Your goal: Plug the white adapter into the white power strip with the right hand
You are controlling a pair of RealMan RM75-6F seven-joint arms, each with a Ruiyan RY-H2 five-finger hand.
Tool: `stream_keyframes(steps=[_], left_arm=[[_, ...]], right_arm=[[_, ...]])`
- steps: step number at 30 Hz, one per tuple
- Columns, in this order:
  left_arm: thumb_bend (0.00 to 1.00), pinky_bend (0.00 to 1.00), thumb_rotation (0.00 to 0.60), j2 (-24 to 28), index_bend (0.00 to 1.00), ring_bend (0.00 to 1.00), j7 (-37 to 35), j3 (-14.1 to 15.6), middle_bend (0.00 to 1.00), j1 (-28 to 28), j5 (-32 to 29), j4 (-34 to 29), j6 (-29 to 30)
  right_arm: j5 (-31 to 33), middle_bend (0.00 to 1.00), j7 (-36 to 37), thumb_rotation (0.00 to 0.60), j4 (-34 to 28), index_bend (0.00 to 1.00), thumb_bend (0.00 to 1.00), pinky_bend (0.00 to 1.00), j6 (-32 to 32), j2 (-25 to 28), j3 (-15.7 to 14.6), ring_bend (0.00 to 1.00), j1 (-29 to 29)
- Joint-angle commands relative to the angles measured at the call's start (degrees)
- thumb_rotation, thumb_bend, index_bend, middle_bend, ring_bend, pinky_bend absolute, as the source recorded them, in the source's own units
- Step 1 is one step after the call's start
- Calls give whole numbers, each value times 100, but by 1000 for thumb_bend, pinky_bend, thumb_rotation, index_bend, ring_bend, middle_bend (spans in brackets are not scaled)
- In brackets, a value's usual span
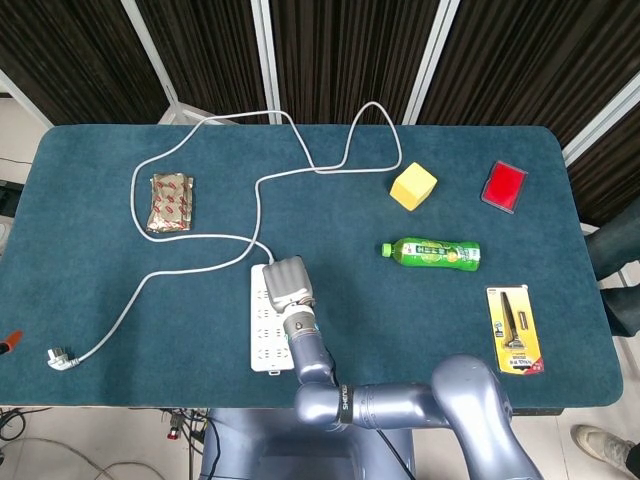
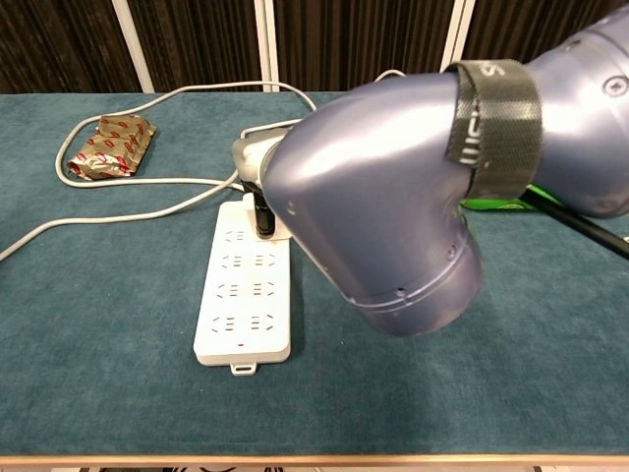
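Right hand [image 1: 291, 282] over the flat white plastic power strip [image 2: 244, 300], near its cord end.
Grip state and adapter are hidden by the arm; presumably positioned to press the plug down.

The right hand [image 1: 290, 281] covers the 12 o'clock end of the white power strip [image 1: 265, 330], the adapter hidden beneath. A green bottle [image 1: 431, 253] lies at 3 o'clock, a yellow block [image 1: 413, 186] toward 1 o'clock.

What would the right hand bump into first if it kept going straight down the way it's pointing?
Most likely the power strip. The right hand points down over its far end, dark fingers at the top sockets. The arm hides the adapter, so contact is unclear.
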Motion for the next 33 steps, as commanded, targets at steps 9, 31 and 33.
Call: stream_keyframes(steps=[9, 31, 33], left_arm=[[71, 0, 600, 4, 108, 0, 3, -3, 0, -1, -4, -6, -1], [71, 0, 600, -9, 109, 0, 28, -7, 0, -2, -13, 4, 5], [72, 0, 600, -11, 109, 0, 35, -8, 0, -2, -17, 9, 4]], right_arm=[[23, 681, -44, 600, 98, 776, 560, 416, -25, -43, 9, 579, -4], [163, 368, -484, 600, -163, 332, 328, 378, 29, 162, -99, 411, 14], [201, 333, -542, 600, -170, 287, 300, 367, 70, 171, -104, 376, 30]])
